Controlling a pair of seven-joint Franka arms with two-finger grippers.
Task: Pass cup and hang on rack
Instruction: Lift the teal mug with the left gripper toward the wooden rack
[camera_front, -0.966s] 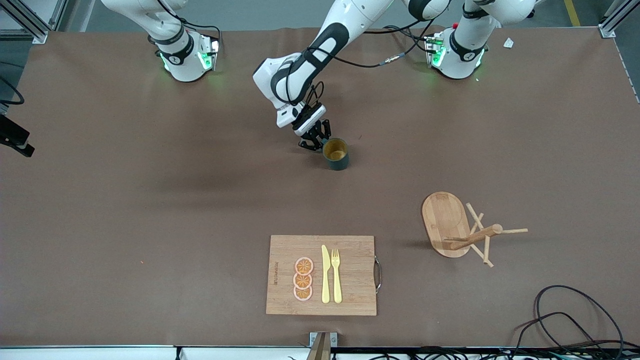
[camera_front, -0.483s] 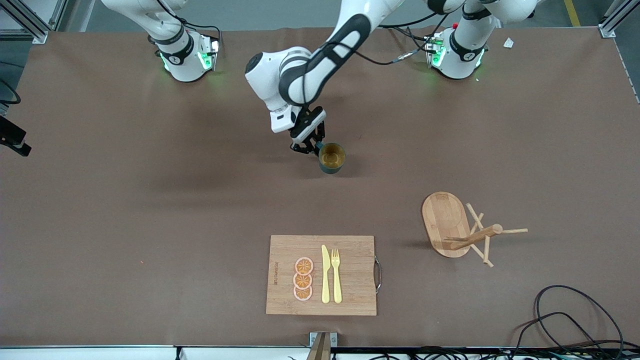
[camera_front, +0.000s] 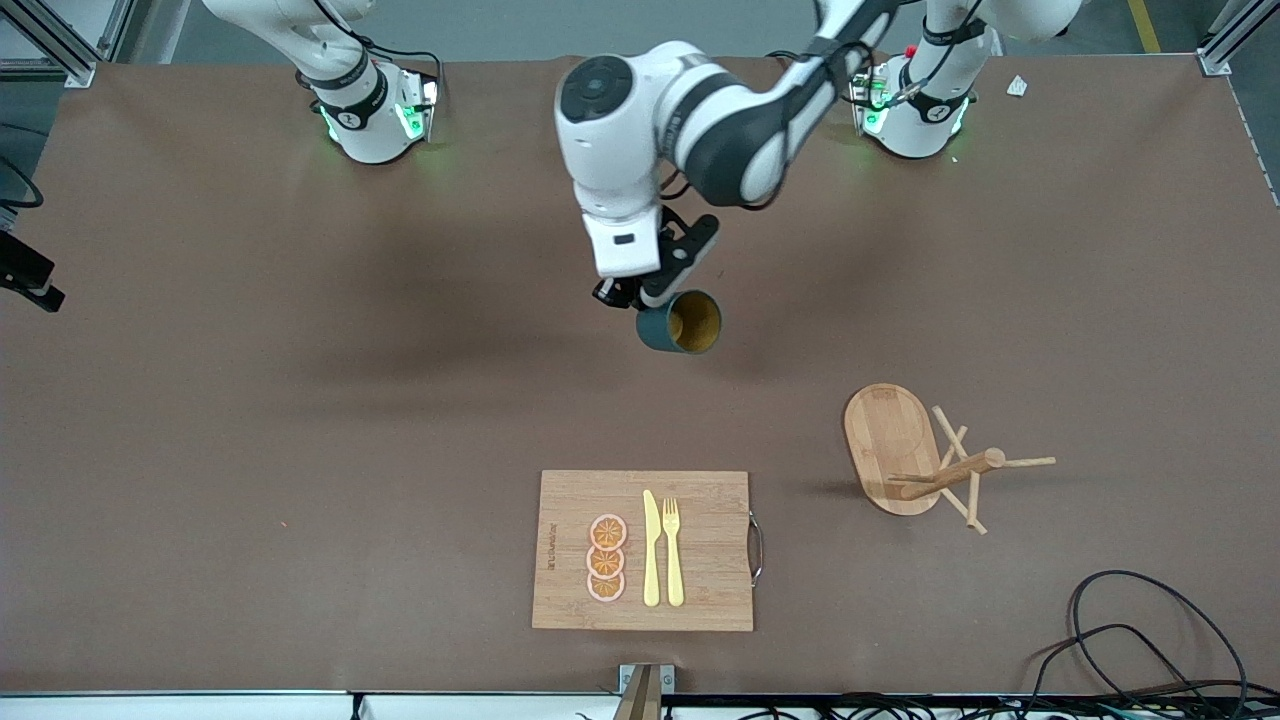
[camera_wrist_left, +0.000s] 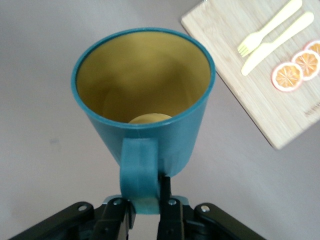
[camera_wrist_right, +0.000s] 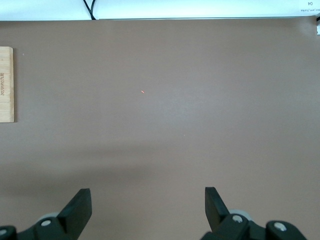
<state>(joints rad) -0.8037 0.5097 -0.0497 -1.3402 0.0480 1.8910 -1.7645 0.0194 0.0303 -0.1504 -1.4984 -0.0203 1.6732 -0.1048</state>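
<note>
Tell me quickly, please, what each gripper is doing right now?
Left gripper: shut on the cup by its handle, lifted over the table.
Right gripper: open, holding nothing, waiting.

High front camera looks down across the whole bench toward the robot bases. Left wrist camera sits close, sharing the cutting board with the front and right wrist views.

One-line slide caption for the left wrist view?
Left hand shut on the teal cup's handle, above the table.
</note>
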